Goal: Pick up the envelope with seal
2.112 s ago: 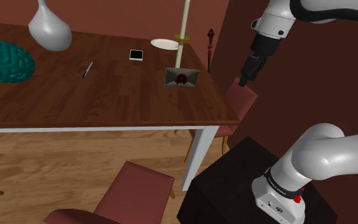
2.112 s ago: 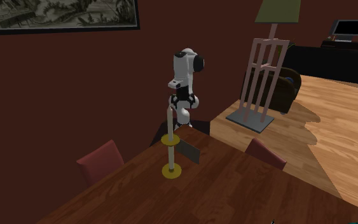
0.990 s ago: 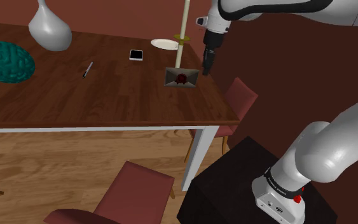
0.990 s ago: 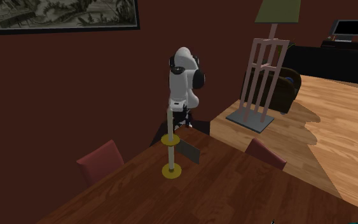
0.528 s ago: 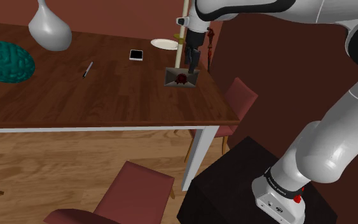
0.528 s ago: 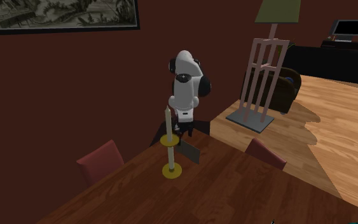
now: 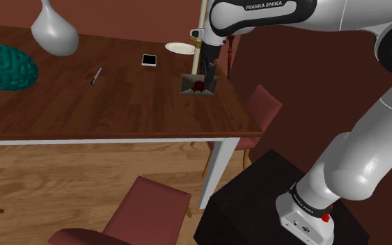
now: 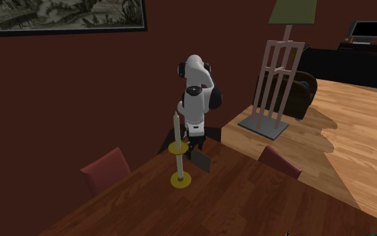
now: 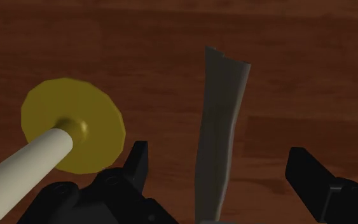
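Dark wood forms the bench (image 7: 83, 104). The grey envelope (image 9: 220, 127) with its dark red seal stands on edge near the bench edge at the shoulder view's right, just beside a yellow-based candlestick (image 9: 72, 124). Above it the hand (image 7: 207, 72) is spread wide, fingers astride the envelope without touching. One finger landing first could topple the thin sheet flat. The candlestick-side finger could also clip the candle.
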Available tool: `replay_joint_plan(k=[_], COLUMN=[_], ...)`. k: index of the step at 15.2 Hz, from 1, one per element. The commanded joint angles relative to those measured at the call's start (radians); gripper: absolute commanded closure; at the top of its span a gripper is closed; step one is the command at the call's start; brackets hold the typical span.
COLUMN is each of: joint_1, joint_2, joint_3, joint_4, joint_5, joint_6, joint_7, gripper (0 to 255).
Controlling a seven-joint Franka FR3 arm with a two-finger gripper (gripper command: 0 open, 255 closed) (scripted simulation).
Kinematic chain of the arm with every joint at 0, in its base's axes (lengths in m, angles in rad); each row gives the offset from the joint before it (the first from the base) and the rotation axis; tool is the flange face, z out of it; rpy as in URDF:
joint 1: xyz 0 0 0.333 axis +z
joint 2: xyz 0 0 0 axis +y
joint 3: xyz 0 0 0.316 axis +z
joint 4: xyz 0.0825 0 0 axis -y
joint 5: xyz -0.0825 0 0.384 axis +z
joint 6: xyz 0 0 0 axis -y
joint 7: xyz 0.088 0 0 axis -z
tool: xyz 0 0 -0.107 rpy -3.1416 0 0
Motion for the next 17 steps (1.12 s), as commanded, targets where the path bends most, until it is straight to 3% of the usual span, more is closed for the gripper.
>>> replay_joint_plan(k=[1,10,17], joint_1=[-0.001,-0.001,-0.001], joint_2=[-0.001,0.002,-0.005], joint_3=[-0.001,-0.001,-0.001], joint_4=[-0.011,-0.010,0.075], joint_5=[-0.001,0.000,-0.001], joint_6=[0.007,0.009,-0.084], joint_7=[0.000,0.000,0.003], gripper=[255,255,255])
